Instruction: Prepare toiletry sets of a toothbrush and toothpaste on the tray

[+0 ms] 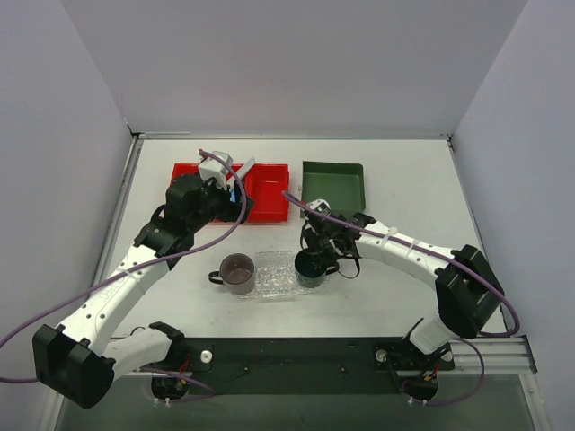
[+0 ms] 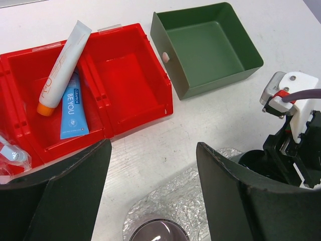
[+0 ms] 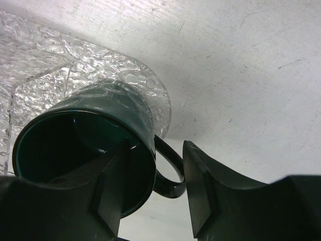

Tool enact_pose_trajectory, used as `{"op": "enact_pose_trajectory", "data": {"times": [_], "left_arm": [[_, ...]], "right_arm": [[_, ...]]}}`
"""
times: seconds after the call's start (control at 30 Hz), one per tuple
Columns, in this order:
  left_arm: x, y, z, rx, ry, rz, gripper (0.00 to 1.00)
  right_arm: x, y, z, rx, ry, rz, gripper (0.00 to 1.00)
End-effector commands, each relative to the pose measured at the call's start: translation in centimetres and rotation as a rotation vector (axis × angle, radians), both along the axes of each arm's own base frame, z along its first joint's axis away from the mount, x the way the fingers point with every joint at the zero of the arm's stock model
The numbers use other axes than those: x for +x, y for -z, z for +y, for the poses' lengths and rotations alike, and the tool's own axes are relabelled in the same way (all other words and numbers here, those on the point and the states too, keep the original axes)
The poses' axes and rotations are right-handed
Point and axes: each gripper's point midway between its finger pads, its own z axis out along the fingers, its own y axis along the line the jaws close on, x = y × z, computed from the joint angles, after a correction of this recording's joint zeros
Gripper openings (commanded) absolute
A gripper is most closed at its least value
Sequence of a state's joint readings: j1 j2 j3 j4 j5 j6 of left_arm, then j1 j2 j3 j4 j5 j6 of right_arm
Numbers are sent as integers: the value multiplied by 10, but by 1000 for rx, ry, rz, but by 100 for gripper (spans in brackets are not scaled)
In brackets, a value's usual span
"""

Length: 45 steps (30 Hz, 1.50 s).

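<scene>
The toothpaste (image 2: 62, 65), a white tube with an orange cap, lies in the middle compartment of the red bin (image 2: 125, 75). The light-blue tube (image 2: 74, 108) lies beside it. My left gripper (image 2: 153, 150) is open and empty, held high between the red bin and the clear bumpy tray (image 2: 185, 201); in the top view the gripper (image 1: 235, 197) shows over the red bin (image 1: 269, 193). My right gripper (image 3: 154, 150) is open at the dark green cup (image 3: 115, 100), one finger inside it and the other outside its handle (image 3: 173, 165). That cup stands on the tray's right end (image 1: 274, 280).
A grey cup (image 1: 237, 272) stands on the tray's left end. An empty dark green square bin (image 1: 334, 184) sits right of the red bin. A clear-wrapped item (image 2: 7, 153) lies in the red bin's left compartment. Grey walls enclose the table.
</scene>
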State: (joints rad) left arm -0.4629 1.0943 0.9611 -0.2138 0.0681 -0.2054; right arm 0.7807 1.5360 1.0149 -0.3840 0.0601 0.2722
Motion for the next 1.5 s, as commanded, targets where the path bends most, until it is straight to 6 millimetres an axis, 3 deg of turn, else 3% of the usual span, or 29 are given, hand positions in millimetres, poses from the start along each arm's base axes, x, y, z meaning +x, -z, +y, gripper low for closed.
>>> {"op": "enact_pose_trajectory", "data": {"times": [0.0,0.47,0.7,0.8,0.83,0.87,0.93,1.1,1.17,1.2,1.23,1.27,1.3,1.37,1.4,1.47], "left_arm": [[7,-17,1,-23,-19,-49,79],[14,-11,5,-11,-37,-41,79],[24,-5,16,80,-57,-66,79],[40,3,24,158,-97,-66,79],[47,-5,25,179,-111,-79,79],[56,6,24,209,-115,-50,79],[69,8,29,265,-148,-39,79],[120,-8,22,358,-172,-72,78],[137,4,20,414,-166,-48,78],[146,-7,17,415,-167,-70,78],[152,-6,16,441,-153,-69,78],[161,11,11,462,-133,-39,78],[170,1,9,457,-130,-54,78],[180,24,3,482,-86,-4,78],[186,18,-1,482,-74,-21,78],[194,37,-2,512,-66,22,77]], "right_arm": [[4,-16,3,31,17,-51,43],[5,-46,5,159,43,-115,49],[-1,-77,-3,279,83,-158,49],[-4,-92,-5,341,99,-155,49],[-5,-95,-5,352,100,-152,49],[-4,-100,-5,365,102,-161,48],[-6,-111,-7,390,104,-177,48],[-11,-127,-9,446,107,-199,48],[-15,-131,-12,462,110,-206,48],[-17,-127,-13,461,111,-198,48],[-17,-126,-15,462,117,-199,48],[-19,-126,-16,465,117,-200,47],[-20,-125,-18,465,119,-198,47],[-22,-119,-22,461,131,-189,47],[-23,-118,-23,462,134,-186,47],[-24,-114,-25,462,139,-179,47]]}}
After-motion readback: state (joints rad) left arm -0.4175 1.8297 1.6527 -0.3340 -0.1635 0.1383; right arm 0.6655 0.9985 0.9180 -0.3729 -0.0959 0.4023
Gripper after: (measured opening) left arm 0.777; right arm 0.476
